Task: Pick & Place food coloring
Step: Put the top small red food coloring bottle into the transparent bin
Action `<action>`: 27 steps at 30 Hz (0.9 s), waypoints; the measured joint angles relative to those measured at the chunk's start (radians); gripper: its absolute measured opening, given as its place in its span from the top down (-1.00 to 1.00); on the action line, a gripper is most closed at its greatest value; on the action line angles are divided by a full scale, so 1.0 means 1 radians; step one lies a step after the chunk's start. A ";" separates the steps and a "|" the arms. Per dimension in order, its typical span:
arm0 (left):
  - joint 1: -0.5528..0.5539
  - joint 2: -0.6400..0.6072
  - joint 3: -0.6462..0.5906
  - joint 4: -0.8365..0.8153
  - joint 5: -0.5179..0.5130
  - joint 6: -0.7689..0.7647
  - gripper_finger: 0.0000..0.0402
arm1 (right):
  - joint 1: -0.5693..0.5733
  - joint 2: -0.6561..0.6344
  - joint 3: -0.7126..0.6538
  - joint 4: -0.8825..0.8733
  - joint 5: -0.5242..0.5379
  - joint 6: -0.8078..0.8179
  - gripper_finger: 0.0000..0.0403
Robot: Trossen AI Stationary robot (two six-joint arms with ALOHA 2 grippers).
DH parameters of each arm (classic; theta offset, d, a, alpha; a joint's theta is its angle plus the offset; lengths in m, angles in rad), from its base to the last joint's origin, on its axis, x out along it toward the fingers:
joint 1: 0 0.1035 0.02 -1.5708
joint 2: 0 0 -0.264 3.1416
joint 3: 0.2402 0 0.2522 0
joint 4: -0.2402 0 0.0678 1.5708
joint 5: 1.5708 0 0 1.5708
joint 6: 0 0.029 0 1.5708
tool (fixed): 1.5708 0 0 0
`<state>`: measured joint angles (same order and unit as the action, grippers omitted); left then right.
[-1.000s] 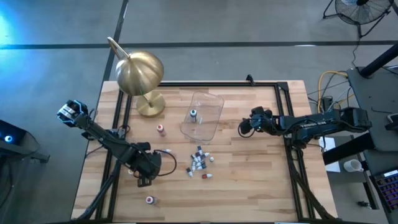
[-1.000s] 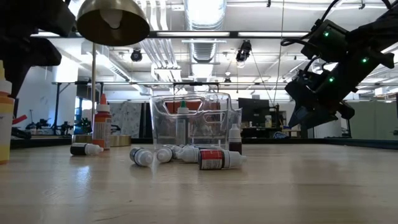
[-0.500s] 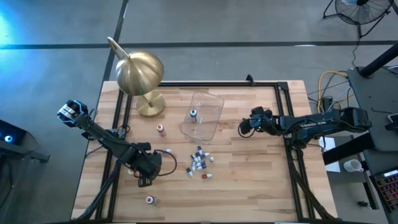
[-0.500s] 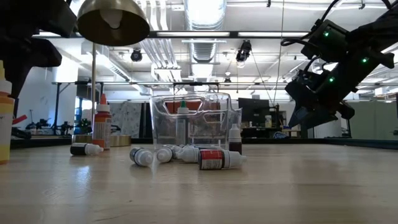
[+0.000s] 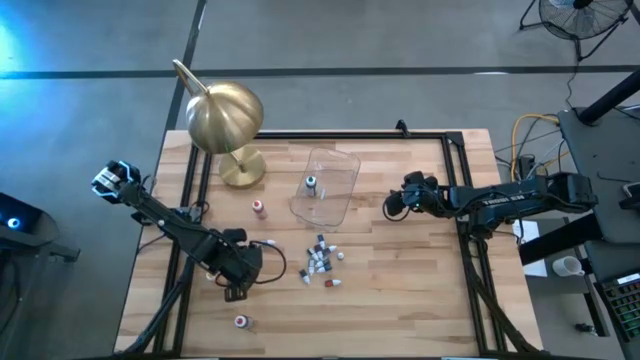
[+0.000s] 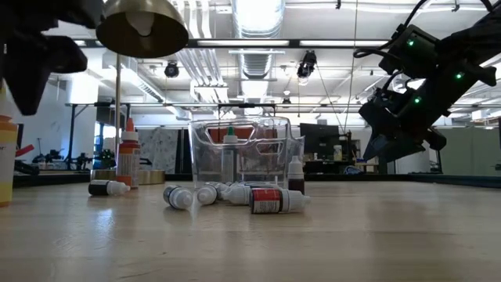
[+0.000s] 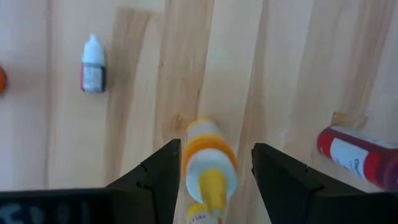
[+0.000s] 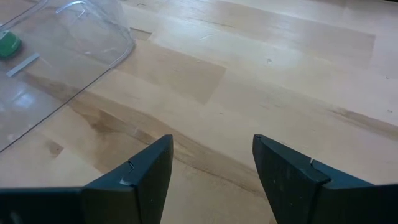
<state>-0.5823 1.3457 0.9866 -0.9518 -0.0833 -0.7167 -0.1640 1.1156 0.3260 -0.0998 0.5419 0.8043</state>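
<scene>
Food coloring bottles lie mostly in a loose heap [image 5: 322, 265] at the middle of the bench [image 5: 420, 300], with one yellow-capped bottle [image 7: 208, 168] upright between the spread fingers of the left gripper [image 5: 238, 290], near the bench's left edge, the fingers open around it and not touching it. One green-capped bottle [image 5: 311, 182] stands inside the clear tub [image 5: 340, 190] beside the brass lamp [image 5: 226, 115]. Toward the right edge the right gripper [image 5: 390, 206] hangs above bare wood, fingers apart and holding nothing.
</scene>
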 joint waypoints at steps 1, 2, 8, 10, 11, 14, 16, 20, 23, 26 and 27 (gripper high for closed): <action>0.001 0.000 0.006 0.000 -0.010 0.007 0.15 | 0.000 0.000 0.000 0.000 -0.001 0.000 -0.07; 0.004 0.000 0.011 0.001 -0.017 0.012 0.15 | 0.000 0.000 0.000 0.000 -0.006 0.000 -0.07; 0.039 0.000 0.017 0.040 -0.047 0.055 0.15 | 0.000 0.000 0.000 0.000 -0.084 0.000 -0.07; 0.061 0.000 0.016 0.062 -0.050 0.093 0.15 | 0.000 0.000 0.000 0.001 -0.107 0.000 -0.07; 0.073 0.002 0.016 0.068 -0.051 0.108 0.15 | 0.000 0.000 0.000 0.001 -0.119 0.002 -0.07; 0.111 0.009 0.015 0.070 -0.077 0.146 0.15 | 0.000 0.000 0.000 0.001 -0.143 0.013 -0.07; 0.139 0.014 0.014 0.076 -0.110 0.184 0.15 | 0.000 0.000 0.000 0.001 -0.143 0.008 -0.07; 0.194 0.033 0.010 0.109 -0.119 0.287 0.15 | 0.000 0.000 0.000 0.001 -0.143 0.008 -0.07; 0.225 0.044 0.010 0.140 -0.112 0.327 0.15 | 0.000 0.000 0.000 0.001 -0.156 0.008 -0.07; 0.243 0.052 0.012 0.162 -0.106 0.332 0.15 | 0.000 0.000 0.000 0.000 -0.159 0.007 -0.07; 0.247 0.053 0.012 0.170 -0.103 0.332 0.15 | 0.000 0.000 0.000 0.000 -0.159 0.005 -0.07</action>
<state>-0.3353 1.3989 0.9985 -0.7823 -0.1865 -0.3851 -0.1638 1.1156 0.3260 -0.0994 0.3828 0.8091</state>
